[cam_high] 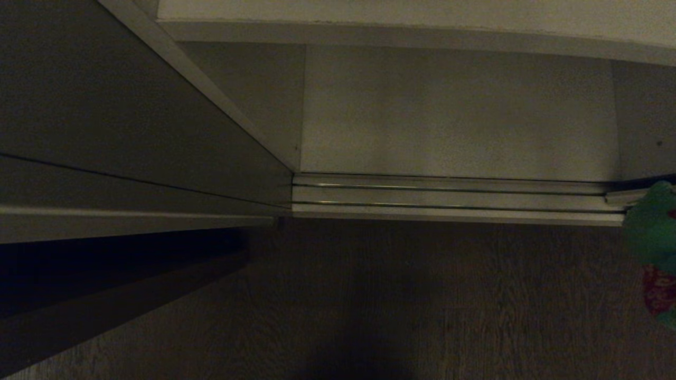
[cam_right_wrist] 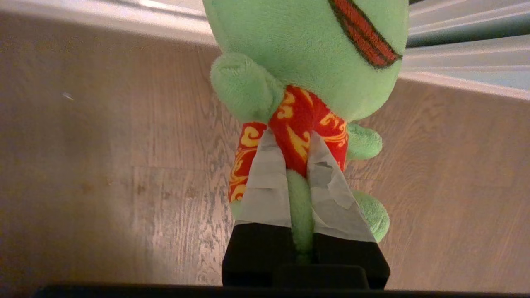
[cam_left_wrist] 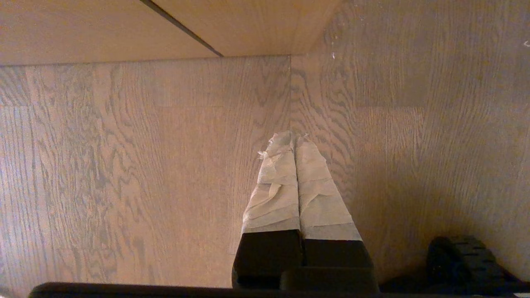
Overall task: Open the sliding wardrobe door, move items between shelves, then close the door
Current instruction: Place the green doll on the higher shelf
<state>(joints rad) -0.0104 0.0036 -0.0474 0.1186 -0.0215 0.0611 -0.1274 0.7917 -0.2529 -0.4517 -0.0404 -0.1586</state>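
Observation:
My right gripper is shut on the green plush frog, its taped fingers pinching the red patterned body from behind, above the wooden floor. In the head view only the frog shows, at the right edge in front of the wardrobe's floor tracks. The sliding wardrobe door stands at the right with its light frame edge, leaving the inside open. An off-white bottom board lies inside, and a shelf's front edge runs above it. My left gripper hangs shut and empty over the floor.
Wood-grain floor spreads in front of the wardrobe. The metal door rails run just beyond the frog. A brown wooden panel with a dark seam stands past the left gripper.

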